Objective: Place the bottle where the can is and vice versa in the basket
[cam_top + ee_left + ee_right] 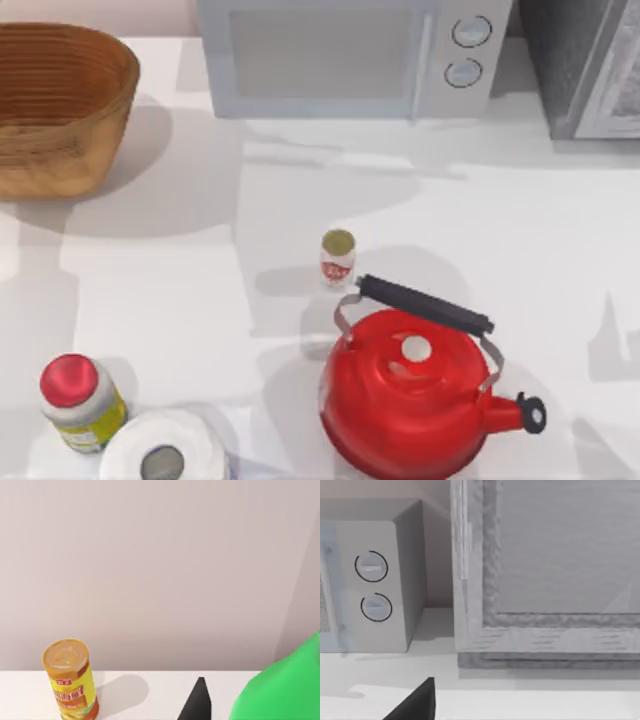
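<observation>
Right now you are looking at the can (338, 258) standing on the worktop (150, 290) by the back wall, well apart from the basket (60, 110), so the swap is likely not done; the bottle (285, 690) is sitting close beside the left claw, grip impossible to tell

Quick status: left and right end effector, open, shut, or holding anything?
Left end effector: cannot be told; a dark fingertip shows beside the green bottle.
Right end effector: cannot be told; one dark fingertip shows near the microwave.
</observation>
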Controlling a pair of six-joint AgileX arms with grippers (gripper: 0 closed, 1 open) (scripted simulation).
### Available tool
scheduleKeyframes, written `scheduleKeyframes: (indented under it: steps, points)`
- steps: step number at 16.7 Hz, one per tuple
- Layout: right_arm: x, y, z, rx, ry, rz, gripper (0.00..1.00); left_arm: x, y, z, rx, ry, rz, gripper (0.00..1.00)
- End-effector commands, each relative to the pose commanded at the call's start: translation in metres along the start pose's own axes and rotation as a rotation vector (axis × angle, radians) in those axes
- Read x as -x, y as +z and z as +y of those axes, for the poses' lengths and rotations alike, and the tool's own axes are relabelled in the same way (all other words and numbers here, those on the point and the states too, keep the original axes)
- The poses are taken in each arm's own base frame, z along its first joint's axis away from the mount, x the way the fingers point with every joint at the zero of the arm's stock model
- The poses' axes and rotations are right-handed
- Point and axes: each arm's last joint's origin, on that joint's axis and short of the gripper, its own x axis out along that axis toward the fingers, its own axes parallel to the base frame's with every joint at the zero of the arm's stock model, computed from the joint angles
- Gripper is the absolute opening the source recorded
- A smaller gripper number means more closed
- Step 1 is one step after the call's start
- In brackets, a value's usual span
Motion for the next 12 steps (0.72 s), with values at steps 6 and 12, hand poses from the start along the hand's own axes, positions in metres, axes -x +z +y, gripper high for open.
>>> scheduleKeyframes:
  steps: [6, 12]
  points:
    - [0.0000, 0.0000, 0.0000, 0.000, 0.000, 0.000, 1.00, 0.0000, 0.0000, 0.0000, 0.000, 0.000, 0.000, 0.98]
    - [0.0000, 0.0000, 0.0000, 0.000, 0.000, 0.000, 1.00, 0.0000, 0.0000, 0.0000, 0.000, 0.000, 0.000, 1.00]
